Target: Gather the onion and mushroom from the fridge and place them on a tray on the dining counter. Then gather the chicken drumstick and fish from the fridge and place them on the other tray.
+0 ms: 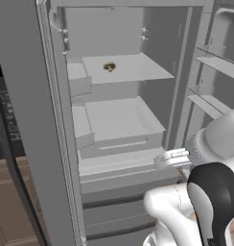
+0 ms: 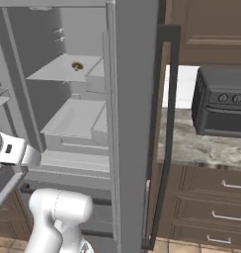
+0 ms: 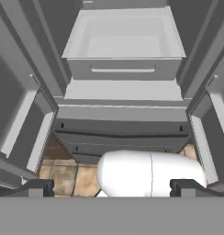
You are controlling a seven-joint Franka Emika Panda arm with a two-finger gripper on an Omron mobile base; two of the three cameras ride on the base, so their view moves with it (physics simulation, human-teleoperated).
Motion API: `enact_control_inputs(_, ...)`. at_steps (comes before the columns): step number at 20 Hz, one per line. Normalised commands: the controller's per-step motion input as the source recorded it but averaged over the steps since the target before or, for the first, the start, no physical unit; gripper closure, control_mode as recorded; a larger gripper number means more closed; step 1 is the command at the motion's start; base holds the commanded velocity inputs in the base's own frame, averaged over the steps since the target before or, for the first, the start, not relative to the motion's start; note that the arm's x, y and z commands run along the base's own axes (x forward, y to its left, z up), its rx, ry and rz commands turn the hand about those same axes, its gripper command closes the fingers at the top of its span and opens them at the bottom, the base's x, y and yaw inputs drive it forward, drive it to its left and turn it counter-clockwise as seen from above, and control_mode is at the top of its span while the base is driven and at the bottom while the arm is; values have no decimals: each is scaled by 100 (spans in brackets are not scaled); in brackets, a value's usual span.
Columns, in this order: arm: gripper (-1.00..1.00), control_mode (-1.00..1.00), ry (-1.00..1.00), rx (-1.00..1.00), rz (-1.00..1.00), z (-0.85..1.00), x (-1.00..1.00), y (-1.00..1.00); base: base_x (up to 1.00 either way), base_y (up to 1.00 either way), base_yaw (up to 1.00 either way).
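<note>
Brown onion [image 1: 109, 67] far above pincer [image 3: 112, 187]

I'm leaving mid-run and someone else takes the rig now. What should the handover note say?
Hand: open, empty, in front of the open fridge, looking in at the white drawer.
Things: one small brownish item sits on the upper shelf; too small to tell which food it is. The drawer looks empty.
Done: fridge doors are open.
Left: nothing is in the hand yet; identify that item, pick it up and carry it to its tray. How far the rest has got can't be judged from here.
</note>
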Motion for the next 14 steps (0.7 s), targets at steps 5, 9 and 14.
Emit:
enact_control_inputs(5, -100, 100, 0, 0, 0, 0, 0, 0, 39, 34, 0)
enact_control_inputs(9, -100, 100, 0, 0, 0, 0, 0, 0, 71, 12, 0)
enact_control_inputs(14, -100, 100, 0, 0, 0, 0, 0, 0, 81, 5, 1)
